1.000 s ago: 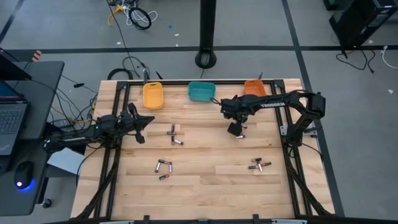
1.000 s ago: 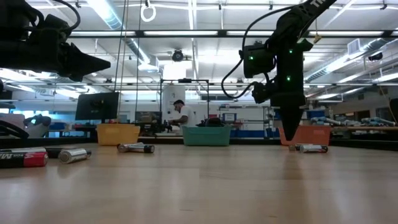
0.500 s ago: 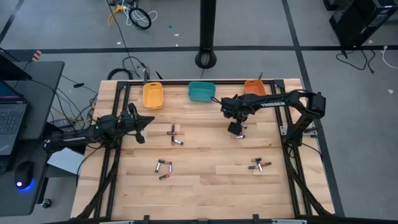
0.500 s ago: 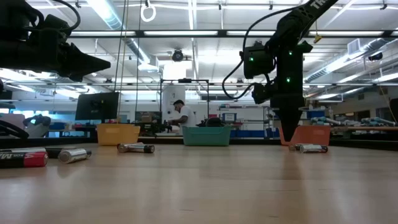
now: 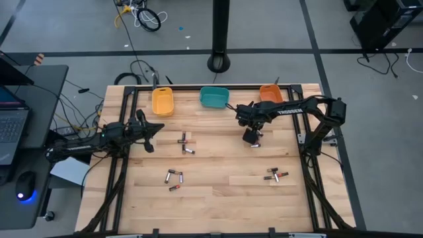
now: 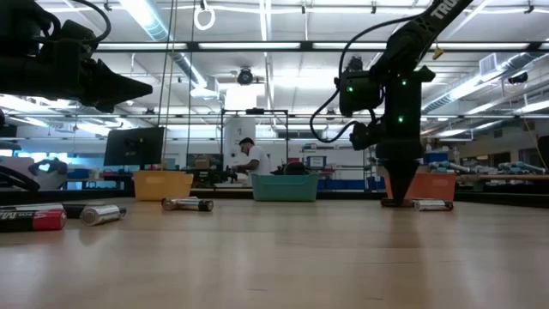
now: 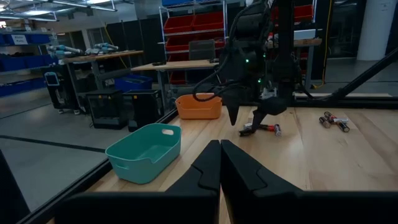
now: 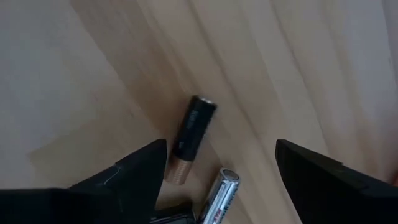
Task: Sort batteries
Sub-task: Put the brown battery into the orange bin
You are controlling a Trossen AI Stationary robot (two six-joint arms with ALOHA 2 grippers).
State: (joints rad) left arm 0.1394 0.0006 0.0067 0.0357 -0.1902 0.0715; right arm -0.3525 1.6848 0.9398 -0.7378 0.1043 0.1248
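Right gripper (image 8: 217, 163) jaws stand wide over a black-and-copper battery (image 8: 189, 139), hidden from above.

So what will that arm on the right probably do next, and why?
Probably close on a battery. The right end effector is down at the tabletop with its fingers spread wide, and a black-and-copper battery lies between them. The left end effector waits near the table's left edge.

High view: looked straight down over the whole bench (image 5: 218, 198).
Low view: sat at bench height, faced level into the room.
Left wrist view: looked across the bench; shared the teal bin (image 7: 144, 151) with the high view.
Right wrist view: hung close above the wood, facing down.
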